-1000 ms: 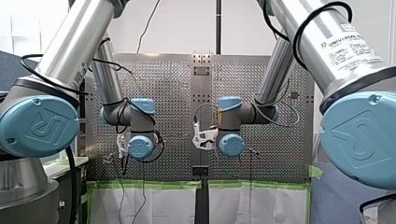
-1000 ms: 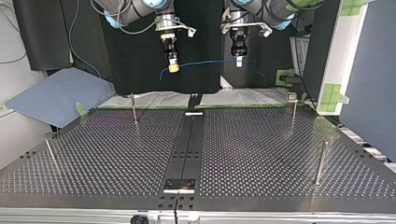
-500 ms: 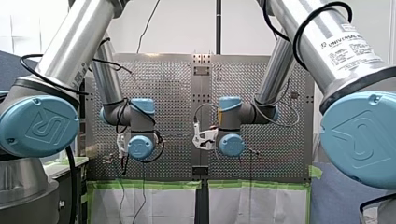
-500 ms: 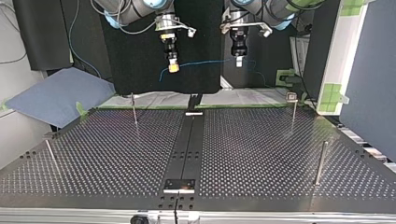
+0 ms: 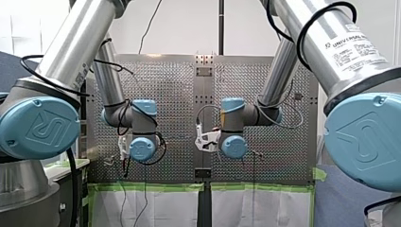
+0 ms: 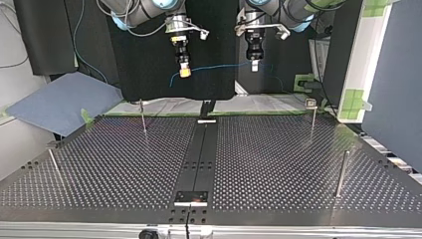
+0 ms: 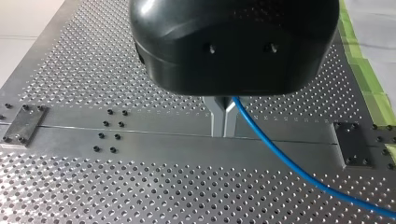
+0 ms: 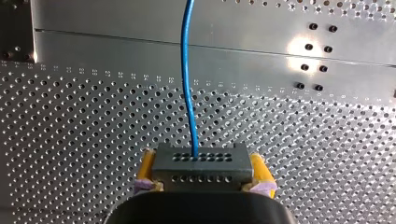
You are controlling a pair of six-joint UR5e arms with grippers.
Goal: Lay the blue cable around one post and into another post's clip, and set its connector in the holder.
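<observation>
**Blue cable held in the air between both grippers, well above the table.**

My right gripper (image 8: 201, 171) has its yellow pads closed on the dark connector (image 8: 201, 161), gripping its two short ends. My left gripper (image 7: 223, 111) has its metal fingers pinched narrow on the cable (image 7: 280, 158) further along. In the top view the cable spans the two with a slight sag, clear of the table (image 6: 278, 164) and its posts (image 6: 143, 117). It looks light, thin and limp, likely to droop and kink. The rigid connector is the surest place to hold, and it may twist in the pads. My right arm (image 5: 331, 52) reads "UNIVERSAL"; the smaller print is illegible.
</observation>
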